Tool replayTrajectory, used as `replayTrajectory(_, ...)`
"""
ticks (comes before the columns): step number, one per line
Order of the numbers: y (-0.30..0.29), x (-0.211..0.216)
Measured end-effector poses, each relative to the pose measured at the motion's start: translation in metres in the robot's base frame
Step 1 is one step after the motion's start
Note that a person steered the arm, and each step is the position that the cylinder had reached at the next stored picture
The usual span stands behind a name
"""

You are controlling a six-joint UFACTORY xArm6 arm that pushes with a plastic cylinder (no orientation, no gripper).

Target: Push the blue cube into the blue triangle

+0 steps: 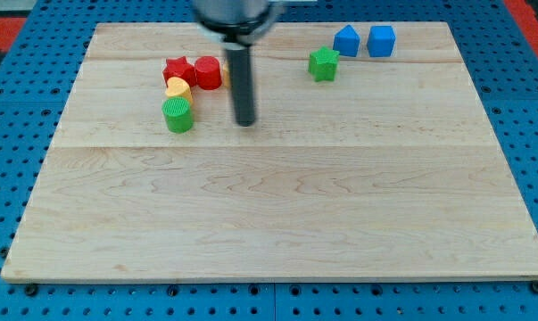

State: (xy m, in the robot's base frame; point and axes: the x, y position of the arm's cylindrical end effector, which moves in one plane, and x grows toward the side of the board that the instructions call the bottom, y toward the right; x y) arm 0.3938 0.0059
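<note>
My tip (244, 123) is the bare end of a straight dark rod. There is no pincer on this arm, so nothing can be wide, narrow or holding. It is moving low over the wooden counter (277, 223), just to the view's right of the green cylinder (177, 116) and below the red cylinder (208, 72), touching neither as far as I can tell.

The blue cube (381, 41) sits well apart from it, near the counter's top edge on the view's right. The blue triangle (346, 40) is just beside it on its left, with at most a sliver of gap.

To do this well, I judge the tip should travel rightward below the green star (323, 63) (which lies on the straight line to the blues). It should round the cube and settle on its right face at mid-height of that face. A short, centred push toward the view's left should close the gap; an off-centre one would likely spin the cube.

The cube is bright blue and small, with a lighter top face.
</note>
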Motion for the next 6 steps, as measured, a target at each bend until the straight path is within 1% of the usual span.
replayTrajectory(1, 0.139, -0.032)
replayTrajectory(2, 0.236, -0.098)
replayTrajectory(3, 0.261, -0.159)
replayTrajectory(4, 0.198, -0.173)
replayTrajectory(5, 0.16, -0.157)
replayTrajectory(6, 0.156, -0.128)
